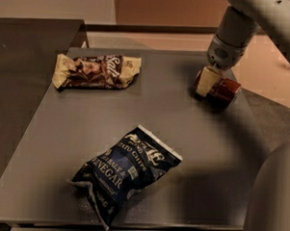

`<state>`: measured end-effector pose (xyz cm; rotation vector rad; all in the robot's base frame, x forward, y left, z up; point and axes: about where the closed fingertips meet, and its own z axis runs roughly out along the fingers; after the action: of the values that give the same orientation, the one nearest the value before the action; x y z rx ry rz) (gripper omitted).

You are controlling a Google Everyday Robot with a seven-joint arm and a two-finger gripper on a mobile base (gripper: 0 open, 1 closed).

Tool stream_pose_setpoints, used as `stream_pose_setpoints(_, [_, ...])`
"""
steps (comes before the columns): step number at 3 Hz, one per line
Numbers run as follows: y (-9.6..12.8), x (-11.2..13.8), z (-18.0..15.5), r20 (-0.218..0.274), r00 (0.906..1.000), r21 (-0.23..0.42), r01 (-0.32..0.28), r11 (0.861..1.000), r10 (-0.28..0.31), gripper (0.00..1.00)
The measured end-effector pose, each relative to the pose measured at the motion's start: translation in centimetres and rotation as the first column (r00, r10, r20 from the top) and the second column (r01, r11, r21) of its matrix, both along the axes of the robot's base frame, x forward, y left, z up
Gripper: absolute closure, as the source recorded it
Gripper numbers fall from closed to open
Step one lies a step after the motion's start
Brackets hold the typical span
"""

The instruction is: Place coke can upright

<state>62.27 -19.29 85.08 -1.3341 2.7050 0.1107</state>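
Observation:
The coke can (225,89) is a small red can lying on its side at the far right of the grey table (191,153). My gripper (207,83) comes down from the upper right on the pale arm and sits right at the can's left end, its cream tip crossing in front of the can. A bit of red shows to the left of that tip. The far side of the gripper is hidden behind the can and the wrist.
A brown and cream snack bag (95,71) lies at the far left of the table. A dark blue salt and vinegar chip bag (125,172) lies near the front middle. Part of the robot's pale body (274,200) fills the lower right corner.

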Motion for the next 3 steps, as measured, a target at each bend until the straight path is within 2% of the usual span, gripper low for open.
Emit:
stream_pose_setpoints(1, [1.7, 0.1, 3.1, 0.087, 0.9919, 0.118, -0.103, 0.988, 0.093, 1.00])
stream_pose_setpoints(2, [3.3, 0.0, 5.9, 0.203, 0.9663, 0.237, -0.205, 0.950, 0.158, 1.00])
stream_pose_setpoints(3, [4.2, -0.1, 7.9, 0.319, 0.9329, 0.346, -0.279, 0.896, 0.167, 1.00])
